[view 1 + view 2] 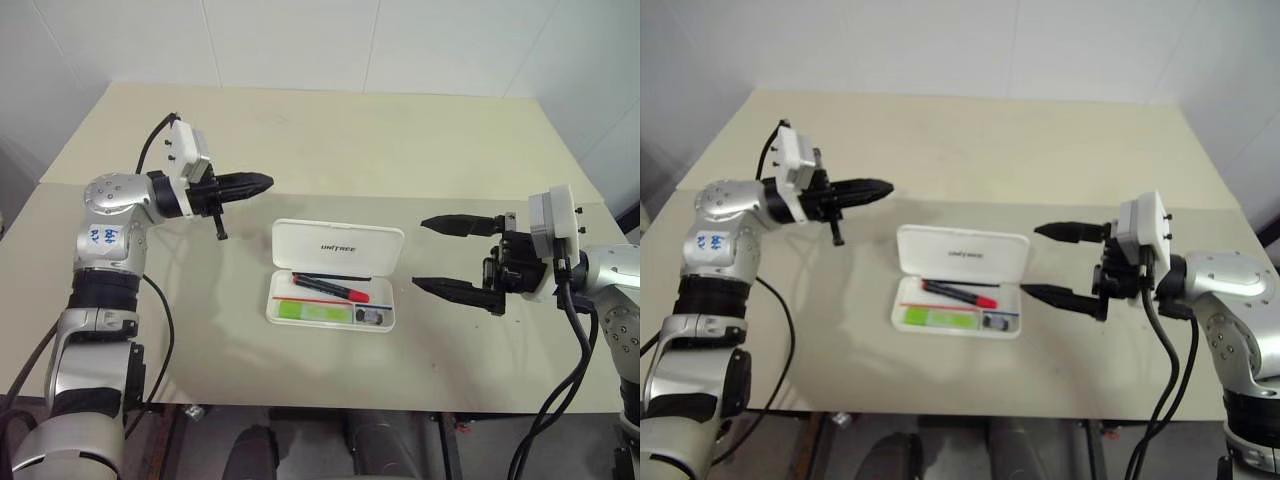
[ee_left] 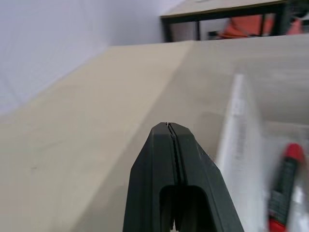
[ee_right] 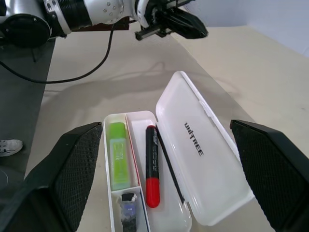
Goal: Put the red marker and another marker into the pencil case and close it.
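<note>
The pencil case (image 1: pixel 335 275) is lying open in the middle of the table (image 1: pixel 420 150), its lid (image 1: pixel 338 245) tilted up on the far side with the lettering facing up. The red marker (image 1: pixel 330 288) is resting inside the tray, slanted across the wider section, and the green highlighter (image 1: pixel 318 312) is sitting in the narrow near compartment beside a small dark object (image 1: pixel 371 316). So I am judging that both markers are in and closing is what remains.

My left gripper (image 1: pixel 255 184) is hanging above the table off the lid's far left corner, fingers pressed tight together and gripping nothing. My right gripper (image 1: pixel 440 255) is waiting just right of the case, fingers spread wide and empty.

To close it well, I am planning to slip the pinched left tip under the lid's far edge and swing it toward me over the hinge, while steadying the tray from the right so it cannot slide. The red marker's slant could foul the lid.
</note>
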`<state>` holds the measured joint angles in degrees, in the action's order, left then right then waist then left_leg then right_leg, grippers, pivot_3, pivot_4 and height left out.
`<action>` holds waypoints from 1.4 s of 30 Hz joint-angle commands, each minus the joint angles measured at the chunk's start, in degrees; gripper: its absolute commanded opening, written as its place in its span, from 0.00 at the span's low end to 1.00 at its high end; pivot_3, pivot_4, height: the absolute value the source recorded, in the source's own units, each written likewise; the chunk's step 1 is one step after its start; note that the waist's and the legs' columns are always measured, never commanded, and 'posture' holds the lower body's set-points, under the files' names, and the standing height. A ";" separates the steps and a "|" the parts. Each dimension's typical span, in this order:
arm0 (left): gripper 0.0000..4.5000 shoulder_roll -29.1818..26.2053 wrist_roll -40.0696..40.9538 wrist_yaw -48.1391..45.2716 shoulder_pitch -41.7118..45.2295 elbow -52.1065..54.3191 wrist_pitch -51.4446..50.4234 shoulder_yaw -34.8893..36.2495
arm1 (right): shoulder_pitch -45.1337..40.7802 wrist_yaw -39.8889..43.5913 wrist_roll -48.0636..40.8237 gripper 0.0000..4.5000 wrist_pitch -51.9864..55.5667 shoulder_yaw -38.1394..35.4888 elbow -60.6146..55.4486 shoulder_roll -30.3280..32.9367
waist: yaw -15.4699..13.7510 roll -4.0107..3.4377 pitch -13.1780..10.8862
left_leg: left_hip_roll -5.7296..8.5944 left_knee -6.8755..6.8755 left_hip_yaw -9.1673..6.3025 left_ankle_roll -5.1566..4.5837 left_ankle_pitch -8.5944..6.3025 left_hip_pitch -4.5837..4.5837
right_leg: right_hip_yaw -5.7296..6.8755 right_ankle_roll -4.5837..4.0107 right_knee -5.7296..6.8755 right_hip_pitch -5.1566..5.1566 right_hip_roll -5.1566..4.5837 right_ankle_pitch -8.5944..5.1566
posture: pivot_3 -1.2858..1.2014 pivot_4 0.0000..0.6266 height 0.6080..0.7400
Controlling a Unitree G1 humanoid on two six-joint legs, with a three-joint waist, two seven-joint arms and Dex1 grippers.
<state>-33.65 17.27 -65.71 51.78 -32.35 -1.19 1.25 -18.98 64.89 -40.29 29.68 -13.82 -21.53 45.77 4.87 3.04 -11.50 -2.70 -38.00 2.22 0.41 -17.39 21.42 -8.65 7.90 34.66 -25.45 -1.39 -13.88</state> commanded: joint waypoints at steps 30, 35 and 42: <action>0.01 -0.17 -11.85 -13.41 -13.61 17.65 -1.58 -18.22 | 3.52 -7.77 -1.75 1.00 -0.78 0.40 -6.25 -2.52 | -0.07 -0.03 0.02 | 0.00 -0.08 -0.01 0.01 0.00 -0.02 | -0.07 -0.03 0.00 0.05 0.00 -0.01 | 0.52 0.24 1.00; 0.01 0.60 -10.61 -12.74 -14.26 19.71 -2.28 -18.18 | 4.42 -8.35 -1.97 1.00 -0.79 0.63 -7.04 -3.04 | -0.10 -0.06 0.03 | 0.00 -0.08 -0.01 0.00 0.00 -0.12 | -0.07 -0.09 0.00 0.13 0.00 -0.04 | 0.52 0.24 1.00; 0.01 -6.31 0.67 -14.40 -15.64 28.39 -12.58 -7.40 | 4.22 -5.38 0.07 1.00 -3.70 0.05 -2.53 -1.79 | 0.19 -0.04 0.02 | -0.02 -0.04 -0.01 0.00 0.00 -0.09 | -0.07 -0.08 0.04 0.06 0.03 -0.04 | 0.52 0.24 1.00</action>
<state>-37.76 14.82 -80.08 35.62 -6.92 -12.49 -10.93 -14.38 58.22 -40.50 28.00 -12.00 -24.67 42.73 5.07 3.00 -11.48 -2.73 -38.04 2.20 0.41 -17.39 21.34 -8.71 7.83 34.71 -25.39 -1.36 -13.92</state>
